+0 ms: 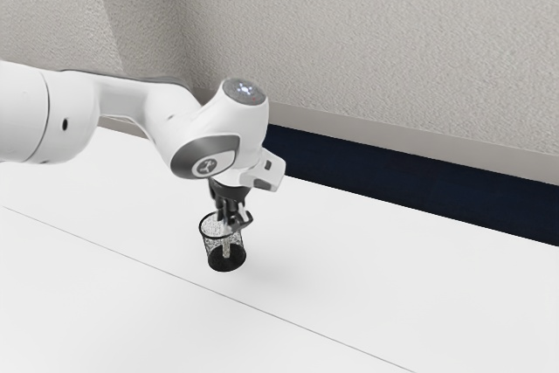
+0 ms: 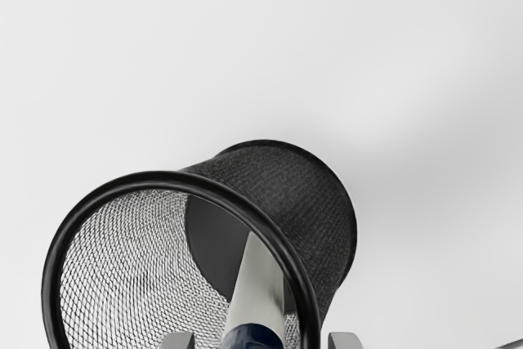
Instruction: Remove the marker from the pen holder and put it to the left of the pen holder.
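You have the marker (image 2: 260, 288) standing in the holder (image 2: 306, 194), its blue end up by the mouth and its pale body slanting down to the base. That lean is likely just the holder's work: the mouth is far wider than the marker, so it tips until something props it.

Your claw (image 1: 232, 222) is over the mouth with its fingers (image 2: 346, 342) well parted, one to each side of the marker, and it has hold of nothing. That spread seems meant to straddle the blue end for a pinch.

What stands in your way is the rim (image 2: 288, 249). In the wrist view it runs between the marker and one fingertip, so closing here could nip the rim as well and drag the holder along. You probably want a small shift toward the mouth's middle first, then a grip, then a straight lift until the lower end passes the rim.

The holder stands upright on the white worktop (image 1: 376, 259), near a thin seam (image 1: 175, 276). The wall (image 1: 367, 41) is well beyond and shouldn't trouble you.
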Robot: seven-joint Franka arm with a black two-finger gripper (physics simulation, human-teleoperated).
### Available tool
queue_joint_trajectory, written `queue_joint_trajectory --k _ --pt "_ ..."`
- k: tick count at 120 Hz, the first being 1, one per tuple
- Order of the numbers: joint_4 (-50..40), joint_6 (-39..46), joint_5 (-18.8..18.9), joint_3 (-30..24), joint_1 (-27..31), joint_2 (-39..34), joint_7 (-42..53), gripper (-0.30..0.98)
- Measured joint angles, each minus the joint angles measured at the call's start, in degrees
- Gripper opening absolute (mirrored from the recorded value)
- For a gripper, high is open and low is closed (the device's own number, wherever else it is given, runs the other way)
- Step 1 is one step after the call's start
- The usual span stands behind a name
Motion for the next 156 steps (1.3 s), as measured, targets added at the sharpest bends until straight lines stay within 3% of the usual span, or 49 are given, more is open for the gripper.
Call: queue_joint_trajectory --k 43,65,83,95,127,156 --pt "-0.2 1.2 1.0 0.2 0.2 -0.3 -0.8 -0.05" --pt "-0.1 0.4 1.4 1.4 1.8 -6.9 -2.3 -0.08" --pt "1.0 -1.8 -4.7 1.5 4.4 -15.7 -4.2 -0.09" --pt "2.6 -6.3 -7.9 1.6 10.8 -17.0 -5.3 -0.09" --pt "5.7 -22.3 -11.8 1.8 25.6 -7.7 -6.7 -0.1" --pt "14.0 -42.2 -16.8 1.9 24.4 6.8 -6.4 -0.1"
